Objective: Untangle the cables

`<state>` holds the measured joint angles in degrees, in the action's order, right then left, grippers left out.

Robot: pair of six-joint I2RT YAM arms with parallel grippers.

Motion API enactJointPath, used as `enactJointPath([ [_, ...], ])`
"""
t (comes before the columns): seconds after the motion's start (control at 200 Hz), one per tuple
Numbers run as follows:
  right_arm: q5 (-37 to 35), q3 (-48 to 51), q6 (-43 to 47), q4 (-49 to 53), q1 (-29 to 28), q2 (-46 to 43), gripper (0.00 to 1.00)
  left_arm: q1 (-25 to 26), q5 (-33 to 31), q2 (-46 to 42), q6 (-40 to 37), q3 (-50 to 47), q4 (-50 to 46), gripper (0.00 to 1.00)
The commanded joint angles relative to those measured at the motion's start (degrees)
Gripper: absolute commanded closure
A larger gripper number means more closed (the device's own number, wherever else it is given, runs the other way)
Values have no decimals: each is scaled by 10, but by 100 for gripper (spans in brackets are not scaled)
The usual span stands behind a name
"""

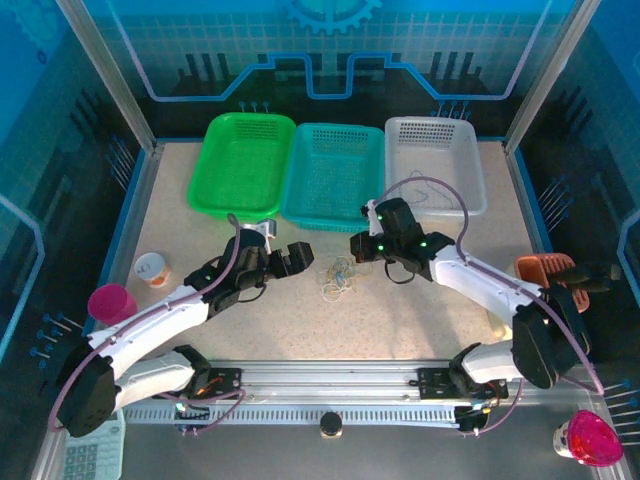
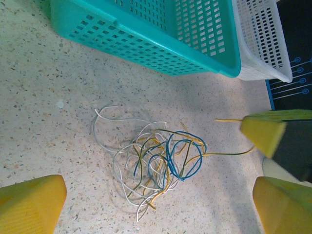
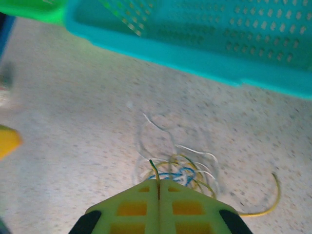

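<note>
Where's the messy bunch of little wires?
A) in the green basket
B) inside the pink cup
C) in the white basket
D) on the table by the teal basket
D: the tangled cables lie on the speckled table, just in front of the teal basket, outside its wall.

Speckled beige table (image 1: 180,225) inside a blue-lit enclosure.
Behind the table stands a translucent blue back wall (image 1: 330,50) printed with a fine grid, a gear shape and bright outlines. A slanted aluminium left post (image 1: 105,70) and right post (image 1: 550,70) rise at its far corners. Dark side panels (image 1: 45,150) with thin blue lines flank it. A ribbed aluminium rail (image 1: 330,378) runs along its near edge.
</note>
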<state>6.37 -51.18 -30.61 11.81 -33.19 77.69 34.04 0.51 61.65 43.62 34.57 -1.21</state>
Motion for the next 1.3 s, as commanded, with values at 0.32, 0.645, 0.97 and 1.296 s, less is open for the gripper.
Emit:
enactJointPath([
  [0.32,111,-9,2,-80,-10,-73,100,-33,25,-68,45,3,0,1],
  [0.645,129,5,13,-133,-10,-96,100,-39,105,-63,79,32,60,1],
  [0.97,143,56,-2,-209,-8,-72,100,-23,131,-1,183,33,198,18],
  [1.296,142,68,-9,-224,-8,-75,100,13,104,60,215,31,275,44],
])
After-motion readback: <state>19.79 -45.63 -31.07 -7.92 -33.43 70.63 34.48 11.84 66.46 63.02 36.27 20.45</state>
